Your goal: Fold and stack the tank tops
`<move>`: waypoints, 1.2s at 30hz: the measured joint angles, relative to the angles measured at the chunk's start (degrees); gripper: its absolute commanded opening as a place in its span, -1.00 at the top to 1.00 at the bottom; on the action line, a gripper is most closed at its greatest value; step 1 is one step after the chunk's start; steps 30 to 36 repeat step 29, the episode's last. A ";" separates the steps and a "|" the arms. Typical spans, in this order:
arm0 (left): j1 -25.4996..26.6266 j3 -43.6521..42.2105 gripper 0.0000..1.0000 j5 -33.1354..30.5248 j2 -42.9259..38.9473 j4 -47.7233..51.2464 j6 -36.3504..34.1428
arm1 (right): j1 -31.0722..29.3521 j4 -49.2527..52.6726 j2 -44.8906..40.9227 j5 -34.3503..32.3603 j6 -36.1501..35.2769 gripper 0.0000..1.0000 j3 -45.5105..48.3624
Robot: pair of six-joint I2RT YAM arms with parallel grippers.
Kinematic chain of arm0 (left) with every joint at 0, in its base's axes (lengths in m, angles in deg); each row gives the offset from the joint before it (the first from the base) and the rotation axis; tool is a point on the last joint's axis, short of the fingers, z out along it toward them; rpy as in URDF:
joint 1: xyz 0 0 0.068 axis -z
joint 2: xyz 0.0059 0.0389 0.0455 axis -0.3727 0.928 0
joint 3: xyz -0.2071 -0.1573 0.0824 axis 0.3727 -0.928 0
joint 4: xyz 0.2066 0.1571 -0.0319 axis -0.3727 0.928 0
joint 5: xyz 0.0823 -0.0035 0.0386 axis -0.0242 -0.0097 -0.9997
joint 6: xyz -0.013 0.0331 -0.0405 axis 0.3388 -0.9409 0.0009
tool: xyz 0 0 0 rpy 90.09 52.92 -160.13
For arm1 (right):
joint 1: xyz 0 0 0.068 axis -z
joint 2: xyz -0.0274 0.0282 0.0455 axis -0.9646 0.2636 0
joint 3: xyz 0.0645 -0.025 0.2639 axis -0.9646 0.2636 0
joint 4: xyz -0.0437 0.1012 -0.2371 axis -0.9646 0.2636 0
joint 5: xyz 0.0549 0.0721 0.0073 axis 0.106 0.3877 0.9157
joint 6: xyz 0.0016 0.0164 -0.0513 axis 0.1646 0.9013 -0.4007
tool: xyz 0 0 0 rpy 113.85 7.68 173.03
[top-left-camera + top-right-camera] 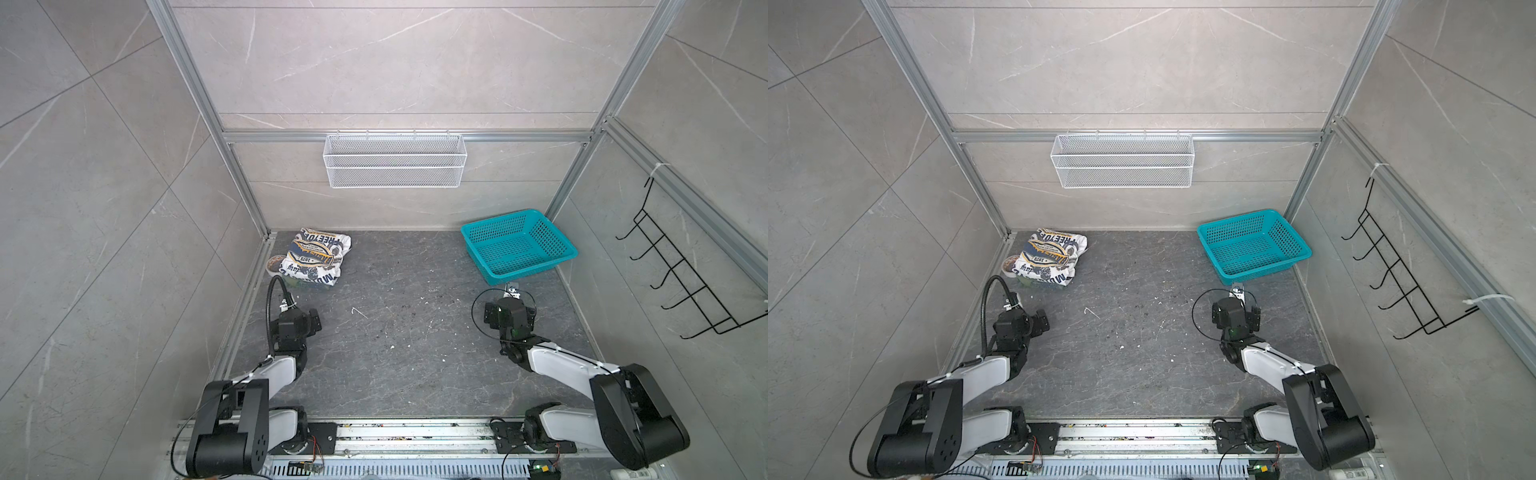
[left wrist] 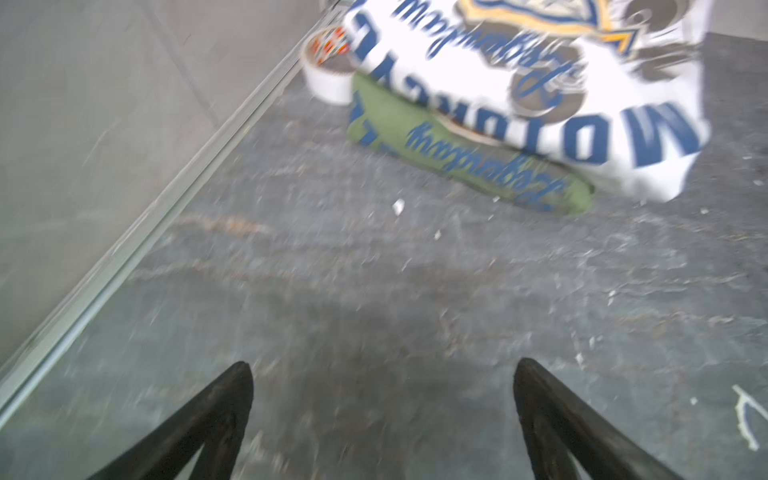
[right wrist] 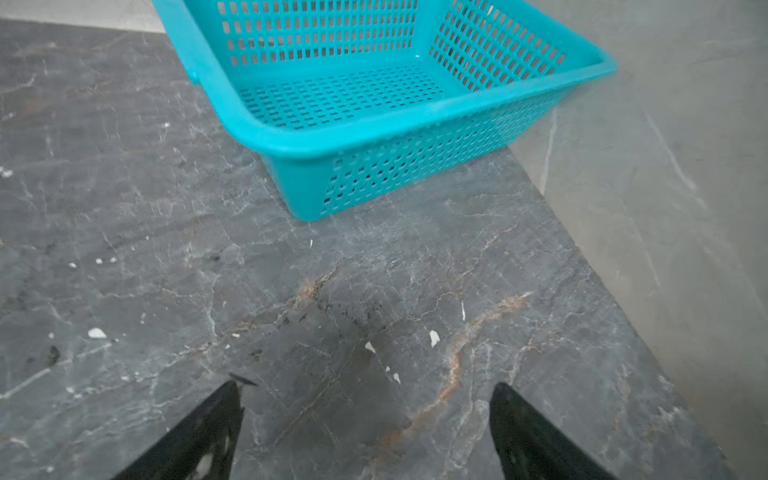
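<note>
We see the white tank top (image 1: 318, 257) printed with navy lettering, yellow and grey graphics; the olive green tank top (image 2: 390, 124) carries navy script. The basket (image 3: 374, 139) is teal, perforated in a slotted grid. The counter (image 1: 395, 353) is dark grey, veined white.

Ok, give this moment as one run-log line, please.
stack: white tank top on olive tank top, far-left corner | left gripper: open, empty | right gripper: open, empty | teal basket: empty

Dark stone tabletop (image 1: 395, 353): stacked tank tops (image 1: 316, 257), tape roll (image 1: 272, 266), teal basket (image 1: 535, 266).
</note>
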 measured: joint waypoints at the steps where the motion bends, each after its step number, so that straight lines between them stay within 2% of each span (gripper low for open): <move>1: 0.00 0.74 -0.99 0.55 1.09 -1.31 -1.09 | 0.81 -2.84 0.33 1.70 -0.72 -0.86 1.09; 5: -0.07 0.79 -1.00 2.54 8.96 -12.83 -3.96 | 3.80 -15.50 2.67 8.48 -3.37 -0.87 3.23; 8: -0.68 0.87 -1.00 4.42 13.38 -13.79 -4.79 | 4.63 -23.87 9.11 12.28 -4.66 -0.86 3.65; 9: -0.79 0.87 -1.00 4.52 13.60 -14.05 -4.96 | 4.79 -24.59 10.82 13.40 -4.94 -0.97 3.50; 12: -1.25 1.22 -1.00 5.20 13.62 -14.93 -5.09 | 5.35 -24.76 12.24 15.21 -5.42 -0.98 3.30; 36: -1.68 1.42 -1.00 6.21 13.62 -15.87 -5.09 | 5.77 -26.40 12.24 15.26 -5.42 -0.98 2.43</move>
